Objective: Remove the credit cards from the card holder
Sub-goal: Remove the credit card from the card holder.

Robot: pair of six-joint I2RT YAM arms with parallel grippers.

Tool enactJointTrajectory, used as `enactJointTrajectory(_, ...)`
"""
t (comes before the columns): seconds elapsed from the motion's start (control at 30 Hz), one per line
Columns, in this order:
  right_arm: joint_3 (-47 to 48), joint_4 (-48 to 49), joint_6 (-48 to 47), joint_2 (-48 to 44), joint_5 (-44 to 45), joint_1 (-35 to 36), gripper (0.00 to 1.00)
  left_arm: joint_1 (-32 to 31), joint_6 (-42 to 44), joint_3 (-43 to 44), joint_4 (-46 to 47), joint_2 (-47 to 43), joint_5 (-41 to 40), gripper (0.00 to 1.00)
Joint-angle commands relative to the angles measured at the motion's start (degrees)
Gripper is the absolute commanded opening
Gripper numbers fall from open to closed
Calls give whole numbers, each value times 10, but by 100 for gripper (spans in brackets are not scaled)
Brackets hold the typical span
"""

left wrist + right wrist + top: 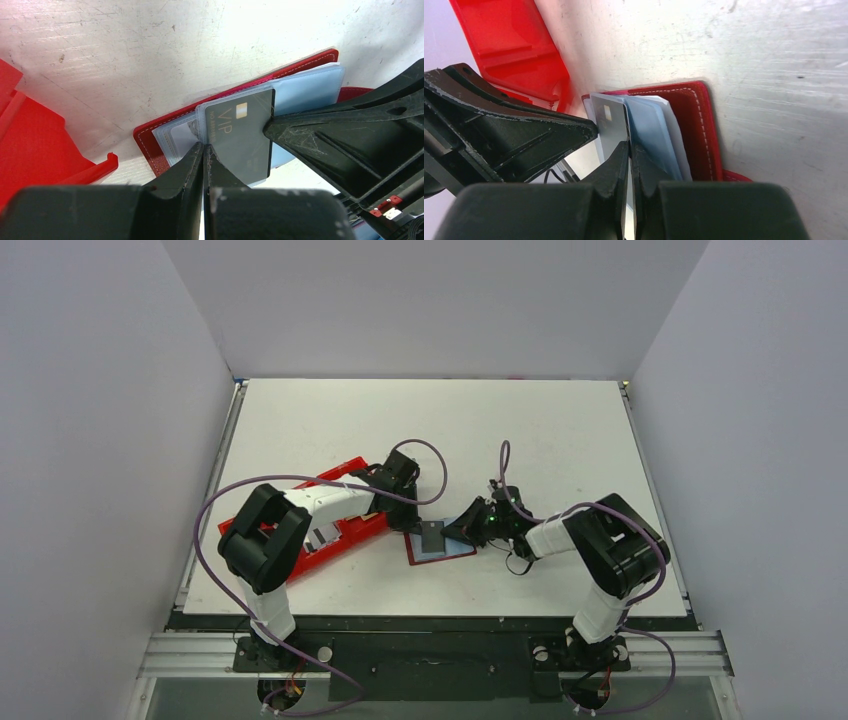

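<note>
One dark VIP credit card (245, 135) sits partly out of the open card holder (452, 550), which lies on the table (400, 430) between my two arms. My right gripper (629, 147) is clamped on that card's edge. My left gripper (205, 149) is closed at the card's opposite edge, on the clear sleeve (175, 137); whether it pinches or only presses I cannot tell. I judge the pull must go toward my right side, away from it.
</note>
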Motion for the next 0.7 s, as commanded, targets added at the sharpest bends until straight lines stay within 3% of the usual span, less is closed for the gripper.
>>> enactJointTrajectory(0.0, -15, 26, 1, -18, 8, -11, 0, -7, 14, -33, -48, 41, -51, 0)
enactJointTrajectory(0.67, -16, -51, -48, -45, 41, -27, 3, -1, 25, -33, -51, 45, -55, 0)
